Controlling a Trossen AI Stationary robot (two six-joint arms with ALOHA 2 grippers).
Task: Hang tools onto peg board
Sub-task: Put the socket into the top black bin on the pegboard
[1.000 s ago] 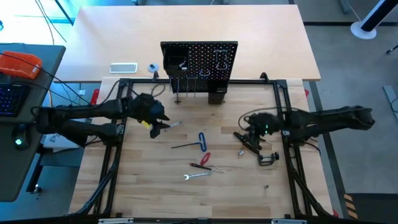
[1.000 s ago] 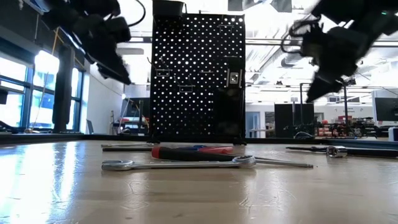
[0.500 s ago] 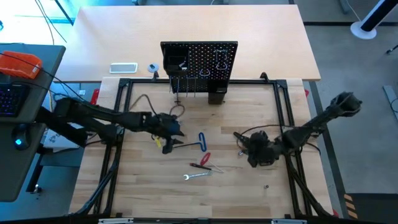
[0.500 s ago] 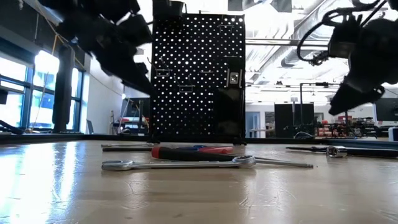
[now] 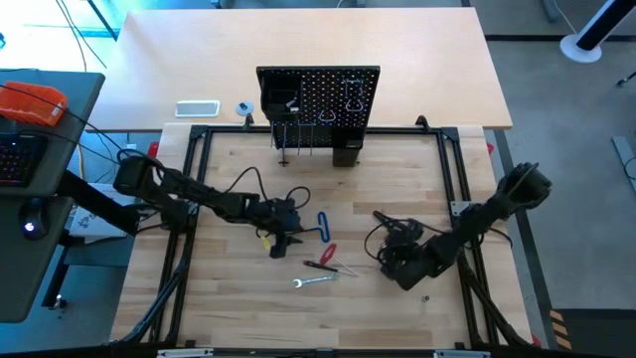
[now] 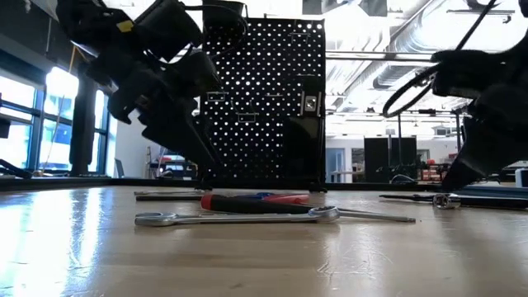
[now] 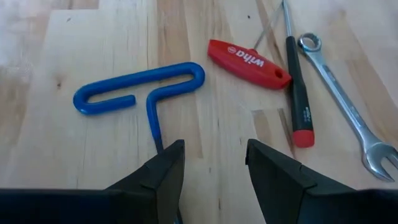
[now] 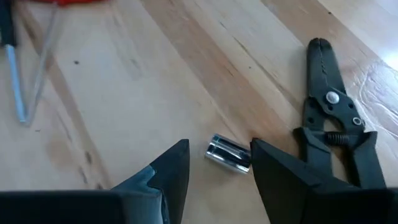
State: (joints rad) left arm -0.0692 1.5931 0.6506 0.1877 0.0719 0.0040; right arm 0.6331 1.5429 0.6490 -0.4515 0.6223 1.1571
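Your peg board (image 5: 318, 102) stands upright at the table's (image 5: 238, 308) far edge. In front of it, mid-table, lies the T hex key (image 5: 320, 226), with the screwdriver (image 5: 325, 255) and wrench (image 5: 313, 281) nearer you. Your left gripper (image 5: 279, 242) sits just left of the hex key; right gripper (image 5: 390, 261) is over a small socket (image 8: 228, 153), pliers (image 8: 336, 134) beside it.

**The room around my bench**

My jaws hang over a pale wooden table (image 5: 248, 308) of butcher-block planks, boxed by a black frame (image 5: 189, 199). Beyond my reach sits a lighter tabletop (image 5: 417, 60). Off my left jaw's side stands a grey desk (image 5: 50, 99) carrying an orange object (image 5: 32, 102). Grey floor (image 5: 576, 129) lies past my right. Bright windows (image 6: 33, 124) glow far behind my left jaws, with ceiling ducts (image 6: 396, 33) overhead
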